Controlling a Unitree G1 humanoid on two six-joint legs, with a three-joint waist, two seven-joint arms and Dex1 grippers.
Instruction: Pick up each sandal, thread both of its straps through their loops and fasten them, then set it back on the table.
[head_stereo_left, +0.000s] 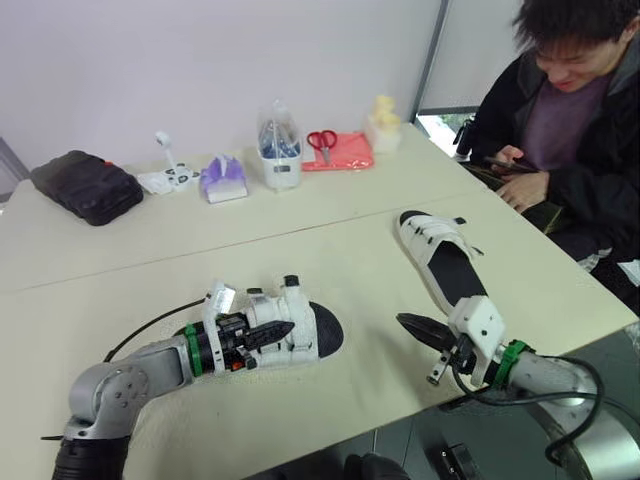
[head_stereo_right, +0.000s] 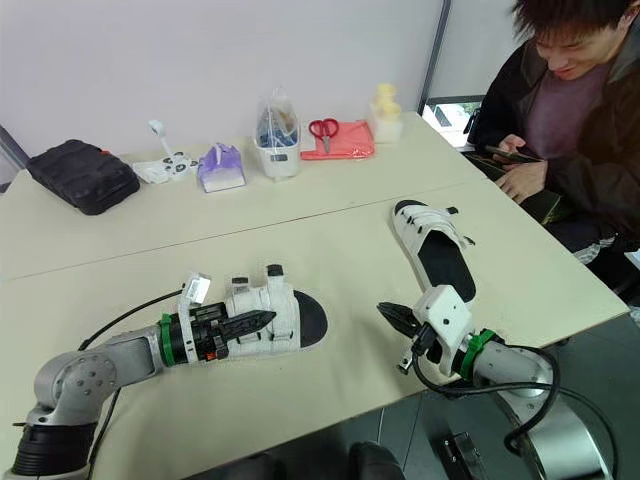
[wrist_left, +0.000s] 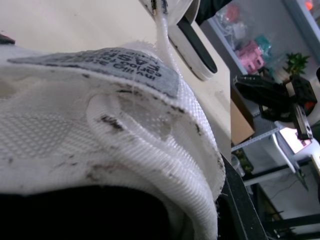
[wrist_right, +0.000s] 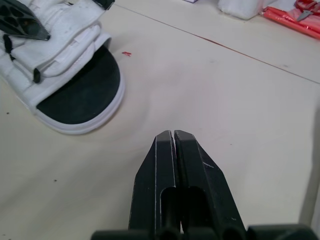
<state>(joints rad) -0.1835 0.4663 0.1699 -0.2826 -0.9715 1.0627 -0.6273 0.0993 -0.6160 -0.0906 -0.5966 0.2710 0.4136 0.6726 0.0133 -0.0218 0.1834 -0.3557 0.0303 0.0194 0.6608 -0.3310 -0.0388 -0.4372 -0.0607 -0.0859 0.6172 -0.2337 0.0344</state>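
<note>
At table's (head_stereo_left: 120, 260) near-left: white sandal (head_stereo_left: 318, 330), left gripper (head_stereo_left: 270, 334) fingers together on its straps, grasp unclear. Empty right gripper (head_stereo_left: 418, 327) pinched shut. Far right, second sandal (head_stereo_left: 440, 258) untouched. Fastening seemingly unfinished.

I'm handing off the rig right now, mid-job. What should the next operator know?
Left tool: at the straps of the near sandal; grip unclear.
Right tool: shut, empty, above bare table between the sandals.
Far sandal: flat on the table, no tool on it.
Done: cannot tell whether any strap is fastened.
To do: thread and fasten the near sandal's straps, check the far one.
</note>
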